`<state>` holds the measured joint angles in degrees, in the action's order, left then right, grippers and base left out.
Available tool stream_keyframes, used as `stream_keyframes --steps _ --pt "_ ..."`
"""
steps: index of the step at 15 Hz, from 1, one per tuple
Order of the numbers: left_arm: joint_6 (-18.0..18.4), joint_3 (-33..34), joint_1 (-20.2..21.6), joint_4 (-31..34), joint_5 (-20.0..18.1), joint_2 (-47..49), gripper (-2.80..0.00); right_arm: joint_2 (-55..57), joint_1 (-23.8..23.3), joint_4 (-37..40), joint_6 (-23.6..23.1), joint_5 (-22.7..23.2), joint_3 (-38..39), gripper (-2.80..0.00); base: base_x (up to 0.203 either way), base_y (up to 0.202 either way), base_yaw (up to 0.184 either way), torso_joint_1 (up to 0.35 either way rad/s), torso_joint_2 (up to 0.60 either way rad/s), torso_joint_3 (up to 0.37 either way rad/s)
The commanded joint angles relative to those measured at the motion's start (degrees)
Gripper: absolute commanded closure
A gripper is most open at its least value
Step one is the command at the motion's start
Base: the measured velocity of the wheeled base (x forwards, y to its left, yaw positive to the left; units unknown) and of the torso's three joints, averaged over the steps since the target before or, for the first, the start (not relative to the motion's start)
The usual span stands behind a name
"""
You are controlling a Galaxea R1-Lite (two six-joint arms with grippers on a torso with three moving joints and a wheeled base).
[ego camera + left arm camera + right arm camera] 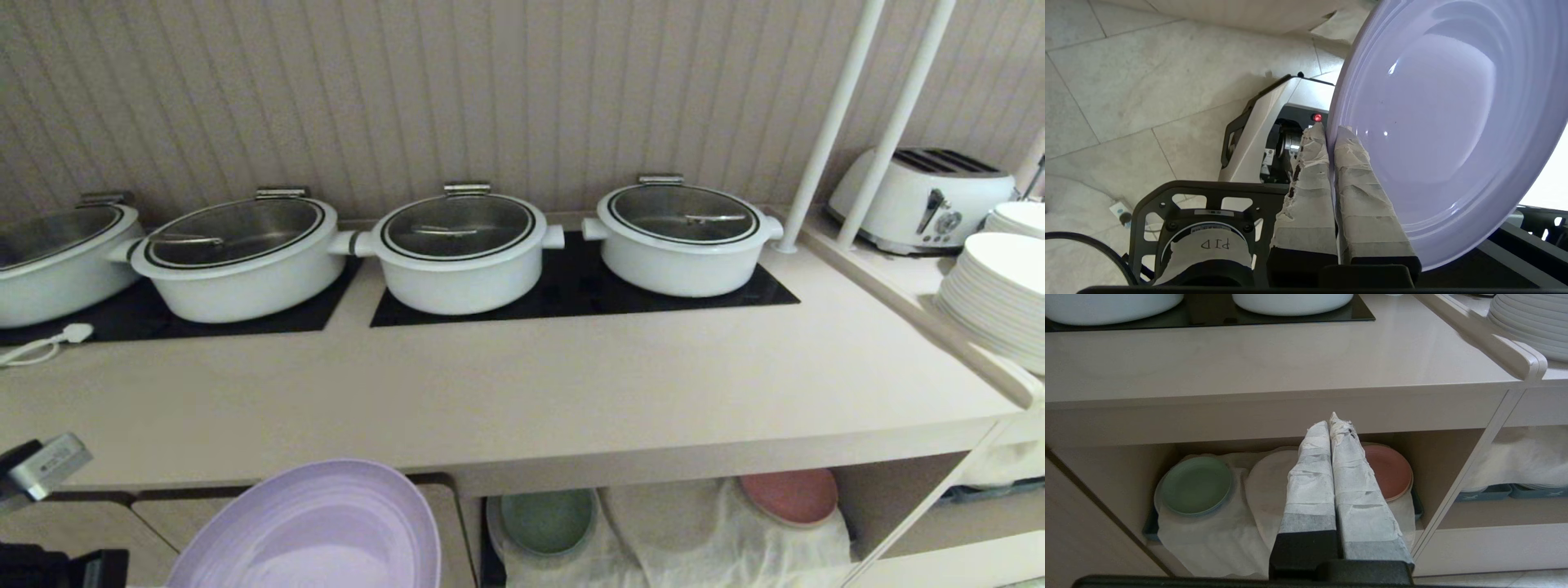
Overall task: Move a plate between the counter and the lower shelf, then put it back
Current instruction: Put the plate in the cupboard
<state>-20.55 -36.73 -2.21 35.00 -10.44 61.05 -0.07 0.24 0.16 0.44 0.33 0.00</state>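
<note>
- Left tool (pixel 1331 134) pinching the rim of the plate (pixel 1437 122), taped fingers (pixel 1355 183) pressed on either face.
- Plate held in the air, tilted, below and in front of the tabletop (pixel 522 392) edge, left of the lower shelf (pixel 890 498) opening.
- Right tool (pixel 1333 428) pressed together on nothing, pointed at the lower shelf.
- On the shelf's white cloth (pixel 1216 535): green plate (pixel 1196 484) and pink-red plate (pixel 1390 471), well apart.
- On the tabletop: white pots (pixel 461 253) on black hob panels (pixel 571 290).
</note>
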Motion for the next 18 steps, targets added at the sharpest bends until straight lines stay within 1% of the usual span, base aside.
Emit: stream_keyframes --steps 1,16,18 --pt "-0.1 0.0 0.0 0.2 0.0 0.1 0.00 0.1 0.0 0.0 0.0 0.0 0.0 0.00 0.000 0.000 0.000 0.000 0.00 0.000" --pt "-0.1 -0.1 -0.1 0.2 -0.2 -0.4 0.00 0.1 0.0 0.0 0.0 0.0 0.0 0.00 0.000 0.000 0.000 0.002 0.00 0.000" --pt "-0.1 -0.1 -0.1 1.8 -0.2 -1.4 0.00 0.1 0.1 0.0 0.0 0.0 0.0 0.00 0.000 0.000 0.000 0.000 0.00 0.000"
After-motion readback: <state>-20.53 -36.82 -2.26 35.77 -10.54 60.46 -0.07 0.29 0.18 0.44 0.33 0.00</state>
